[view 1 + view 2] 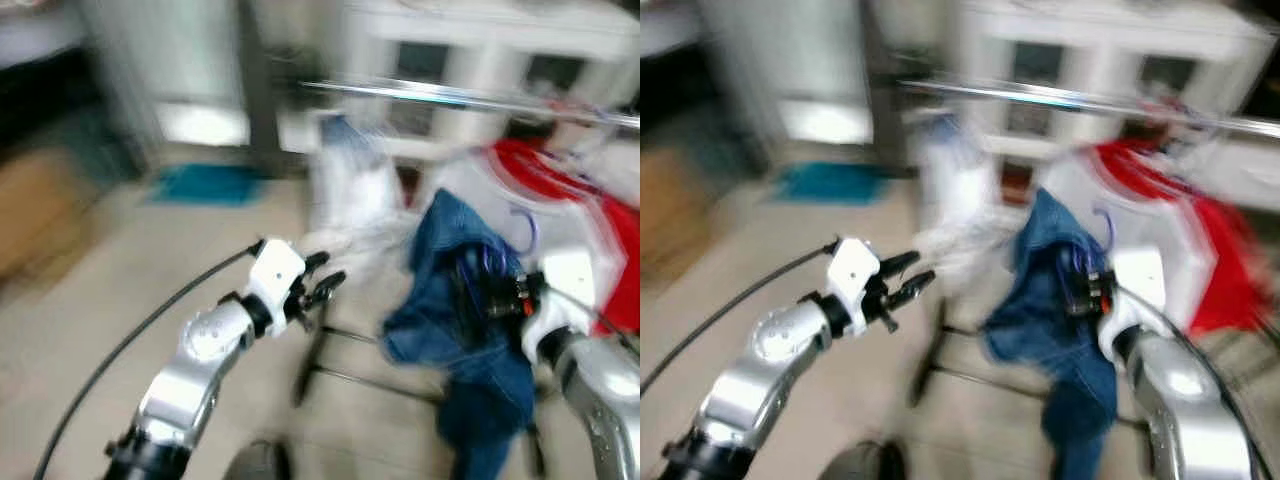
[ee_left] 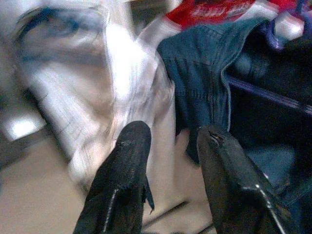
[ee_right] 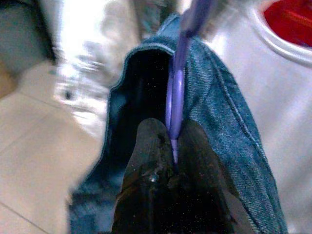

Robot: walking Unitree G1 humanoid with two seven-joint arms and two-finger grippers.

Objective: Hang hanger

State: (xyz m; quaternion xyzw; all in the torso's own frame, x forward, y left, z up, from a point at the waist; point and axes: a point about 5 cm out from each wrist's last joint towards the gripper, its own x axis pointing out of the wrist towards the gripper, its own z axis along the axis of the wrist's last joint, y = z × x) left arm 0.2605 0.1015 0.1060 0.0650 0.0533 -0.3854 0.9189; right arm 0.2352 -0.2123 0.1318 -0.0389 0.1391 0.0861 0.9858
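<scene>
Nearest the camera, my right end effector (image 3: pixel 173 146) sits at the lower right of the head views, its two black fingers pinched together on the thin purple hanger (image 3: pixel 176 92), which carries a blue denim garment (image 1: pixel 470 300) draped over it and hanging below my wrist. My left end effector (image 1: pixel 318 283) is at centre left, fingers parted a moderate way and holding nothing, pointed toward the clothes. Beyond both, in the upper half of the frame, a metal rail (image 1: pixel 450 97) runs across from centre to right, with a white garment (image 1: pixel 350 190) and a red-and-white garment (image 1: pixel 570 190) already hanging from it; the dark feet of the rack (image 1: pixel 330 370) stand on the pale floor (image 1: pixel 100 290). The hanger is thus in my grip and not yet on the rail. Risks, as I judge them: the grip is on a narrow strand of plastic, so the weight of the denim could twist or slip it between the fingers; the heavy blur suggests the view is unsteady, which could make me misjudge the hook against the rail; and the hook could snag the neighbouring garments, or the denim could slide off the hanger.
</scene>
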